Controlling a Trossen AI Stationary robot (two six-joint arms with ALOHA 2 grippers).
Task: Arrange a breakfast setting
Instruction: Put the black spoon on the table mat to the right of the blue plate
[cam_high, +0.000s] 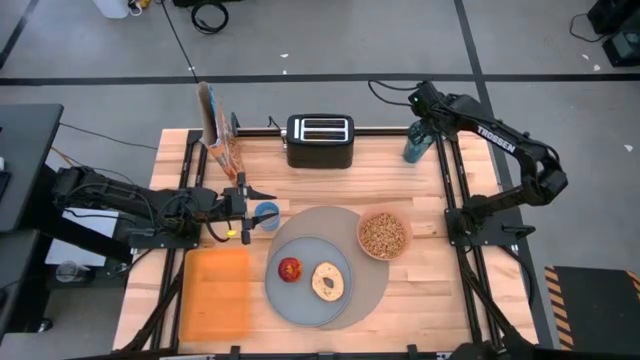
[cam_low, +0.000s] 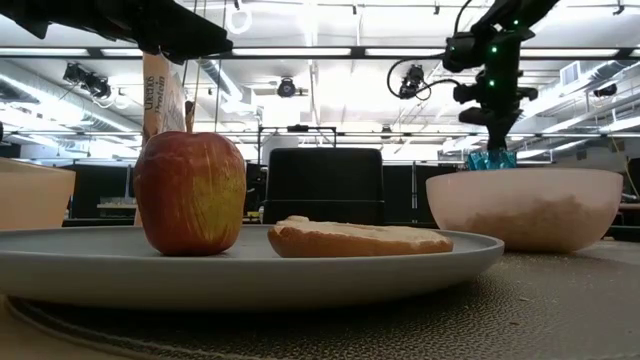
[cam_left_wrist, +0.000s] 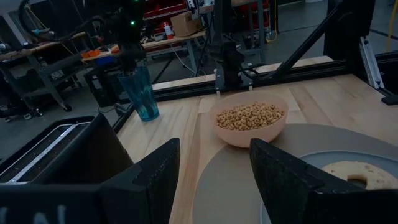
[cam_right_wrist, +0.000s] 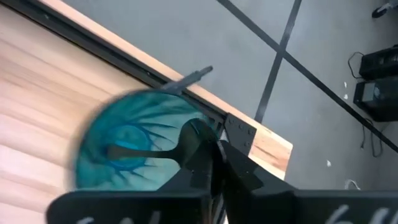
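A blue-grey plate (cam_high: 305, 292) with a red apple (cam_high: 290, 268) and a bagel (cam_high: 328, 281) lies on the round grey mat (cam_high: 362, 290). A pink bowl (cam_high: 383, 235) of cereal rests on the mat's far right edge. A small blue cup (cam_high: 266, 213) stands off the mat's far left edge. My left gripper (cam_high: 248, 208) is part open, well above the cup's height; the cup is out of the left wrist view (cam_left_wrist: 214, 168). My right gripper (cam_high: 421, 133) points down over a teal tumbler (cam_high: 416, 150) at the far right, shut on a black spoon (cam_right_wrist: 143, 150). My right gripper pinches the spoon's upper end (cam_right_wrist: 194, 138) between its two shut fingers, from above, pointing down. The spoon slants down inside the tumbler (cam_right_wrist: 124, 149), its lower end (cam_right_wrist: 111, 151) near the tumbler's bottom.
A black toaster (cam_high: 320, 140) stands at the far middle and a cereal box (cam_high: 215, 125) at the far left. An orange tray (cam_high: 215, 290) lies near the left front. Black frame rails (cam_high: 455, 200) run along both sides of the table.
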